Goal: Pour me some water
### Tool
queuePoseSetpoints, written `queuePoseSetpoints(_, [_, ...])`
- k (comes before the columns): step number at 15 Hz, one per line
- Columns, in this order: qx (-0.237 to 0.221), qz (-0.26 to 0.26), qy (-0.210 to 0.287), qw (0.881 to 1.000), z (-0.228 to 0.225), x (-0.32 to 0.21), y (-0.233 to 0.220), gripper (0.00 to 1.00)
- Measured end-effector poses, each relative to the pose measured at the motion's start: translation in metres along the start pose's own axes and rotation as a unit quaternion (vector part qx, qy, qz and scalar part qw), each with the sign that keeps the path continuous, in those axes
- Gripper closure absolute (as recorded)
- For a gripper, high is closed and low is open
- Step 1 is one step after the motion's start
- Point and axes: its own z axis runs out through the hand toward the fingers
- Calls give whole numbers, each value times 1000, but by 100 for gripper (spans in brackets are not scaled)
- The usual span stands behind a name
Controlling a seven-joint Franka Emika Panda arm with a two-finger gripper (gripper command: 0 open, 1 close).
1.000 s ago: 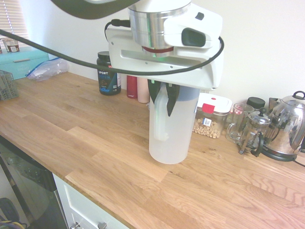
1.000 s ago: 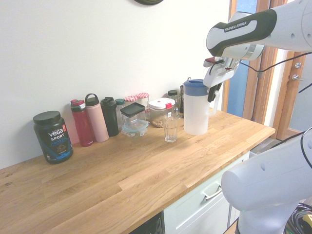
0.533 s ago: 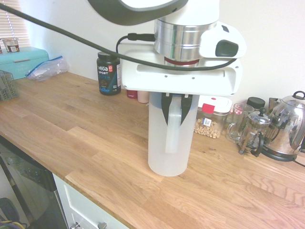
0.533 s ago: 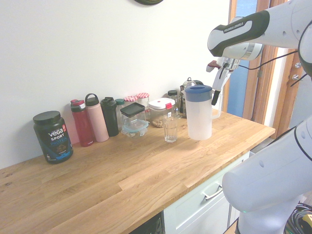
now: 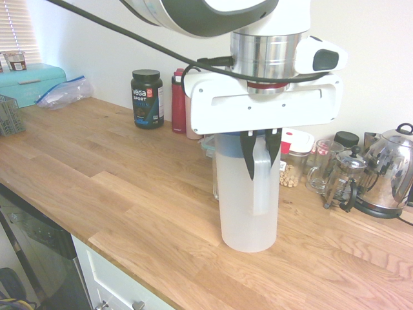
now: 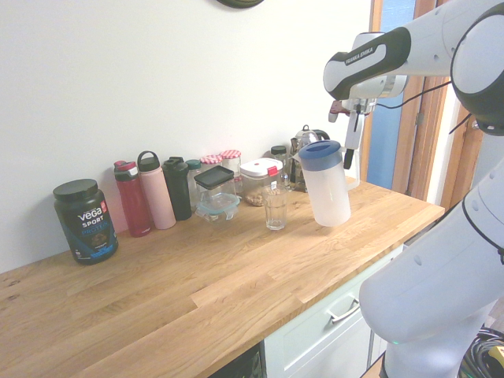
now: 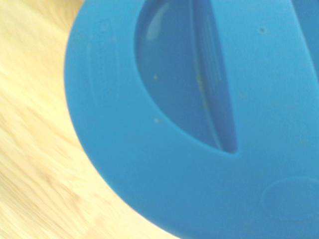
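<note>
The tall frosted-white jug [image 5: 248,200] with a blue lid [image 6: 320,155] is at the counter's middle, its base on or just above the wood. It leans slightly, lid toward the empty drinking glass [image 6: 275,209] beside it. My gripper [image 5: 261,158] comes down from above and is shut on the jug's side handle [image 5: 261,184]. The water cannot be made out through the frosted wall. The wrist view is filled by the blue lid [image 7: 199,124] from close by, over blurred wood.
A steel kettle [image 5: 388,171], a glass French press [image 5: 344,179] and a glass mug [image 5: 321,169] stand by the wall. Further along are food containers [image 6: 216,193], several bottles [image 6: 157,190] and a black protein tub [image 6: 85,220]. The counter's front edge [image 6: 315,311] is near.
The wrist has turned and the jug has shifted a little along the counter. It stood upright before and now leans with its lid toward the glass.
</note>
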Motion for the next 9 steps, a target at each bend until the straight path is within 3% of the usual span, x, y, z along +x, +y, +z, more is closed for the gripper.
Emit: queuePoseSetpoints(9, [-78, -77, -18, 994, 7, 26, -31, 100])
